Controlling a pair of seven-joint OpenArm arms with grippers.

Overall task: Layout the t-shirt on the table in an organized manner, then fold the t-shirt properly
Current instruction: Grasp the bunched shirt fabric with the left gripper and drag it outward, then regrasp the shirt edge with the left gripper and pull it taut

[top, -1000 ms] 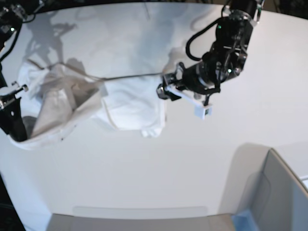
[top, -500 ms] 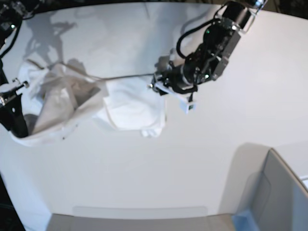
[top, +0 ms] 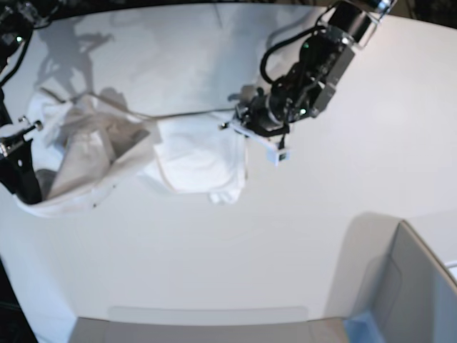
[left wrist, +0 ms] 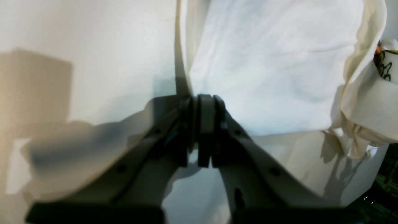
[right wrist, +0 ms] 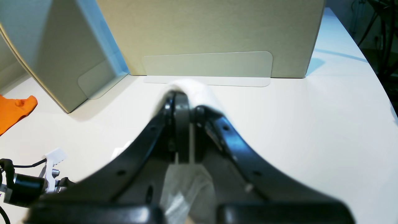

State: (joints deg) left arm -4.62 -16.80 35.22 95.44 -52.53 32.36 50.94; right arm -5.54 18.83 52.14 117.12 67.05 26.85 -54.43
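Both grippers, left (left wrist: pixel 199 130) and right (right wrist: pixel 183 124), pinch the t-shirt (top: pixel 193 153), stretched sideways.

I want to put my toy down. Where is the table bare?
The table is bare between the t-shirt and the grey box, and right of the left gripper. It is crowded on the left, where the shirt bunches by the right gripper.

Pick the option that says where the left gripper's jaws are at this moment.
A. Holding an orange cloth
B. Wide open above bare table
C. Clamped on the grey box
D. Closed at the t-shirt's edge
D: in the left wrist view the left gripper has its jaws pressed together right at the folded edge of the t-shirt.
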